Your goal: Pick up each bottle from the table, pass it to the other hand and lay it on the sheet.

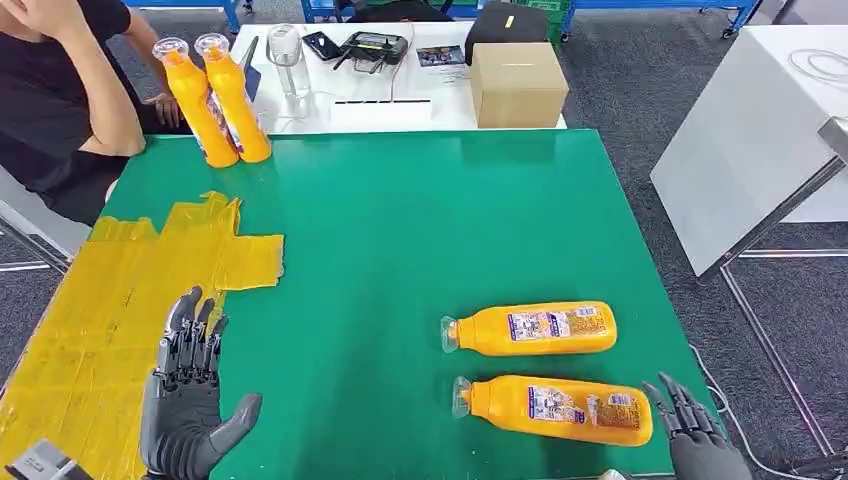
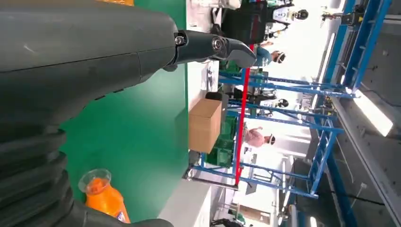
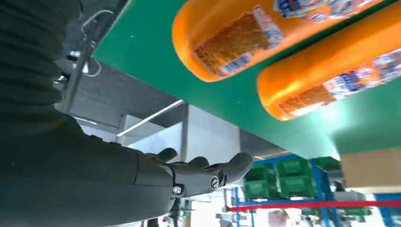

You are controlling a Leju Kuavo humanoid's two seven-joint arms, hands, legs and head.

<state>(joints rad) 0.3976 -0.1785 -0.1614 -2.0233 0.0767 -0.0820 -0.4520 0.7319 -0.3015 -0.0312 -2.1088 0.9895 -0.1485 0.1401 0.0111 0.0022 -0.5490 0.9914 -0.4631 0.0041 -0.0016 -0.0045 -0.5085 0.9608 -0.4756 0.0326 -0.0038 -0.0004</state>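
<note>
Two orange bottles lie on their sides on the green table, caps pointing toward the robot's left; the nearer bottle sits just beside the right hand, which is at the table's near right corner with its fingers apart and nothing in them, not touching the bottle as far as I can see; the farther bottle lies parallel just behind the first one, a bit more off from that hand; the right wrist view has both bottle bases close up, still with a gap to the fingers

Left hand is over on the other side, hovering at the edge of the yellow sheet, fingers spread, thumb out, holding nothing; both lying bottles are well apart from it

Two more orange bottles stand upright at the far left corner, touching each other, next to a seated person; a cardboard box sits on the white table behind
</note>
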